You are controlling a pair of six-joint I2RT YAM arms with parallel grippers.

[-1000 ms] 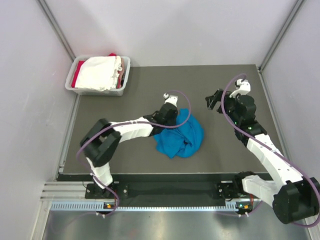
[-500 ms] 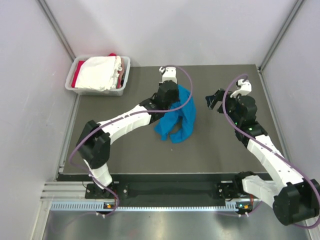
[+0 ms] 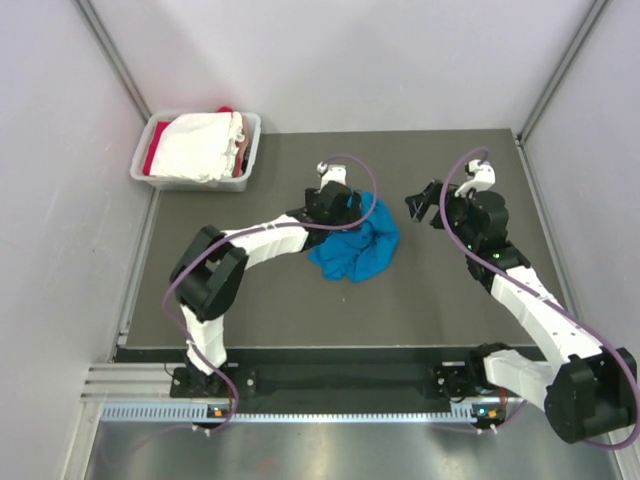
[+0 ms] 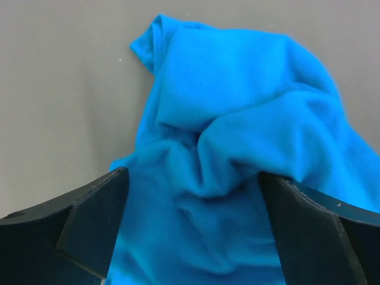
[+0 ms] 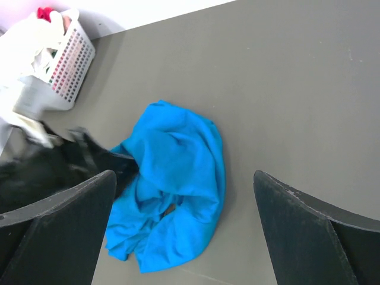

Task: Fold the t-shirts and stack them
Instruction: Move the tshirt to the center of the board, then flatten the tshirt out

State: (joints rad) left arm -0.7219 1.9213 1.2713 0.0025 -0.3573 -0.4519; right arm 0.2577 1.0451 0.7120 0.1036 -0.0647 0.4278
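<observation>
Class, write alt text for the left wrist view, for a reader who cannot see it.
A crumpled bright blue t-shirt lies bunched on a grey table. The open left gripper frames it, black fingers at both bottom corners.

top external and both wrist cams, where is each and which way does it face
Top external: above, behind the bases, looking down at the table; left arm, right arm show.
Left wrist: on left arm, close over the blue t-shirt; its open fingers show.
Right wrist: on right arm, facing that shirt and tub; open fingers show.
Shared: all see the shirt.
</observation>
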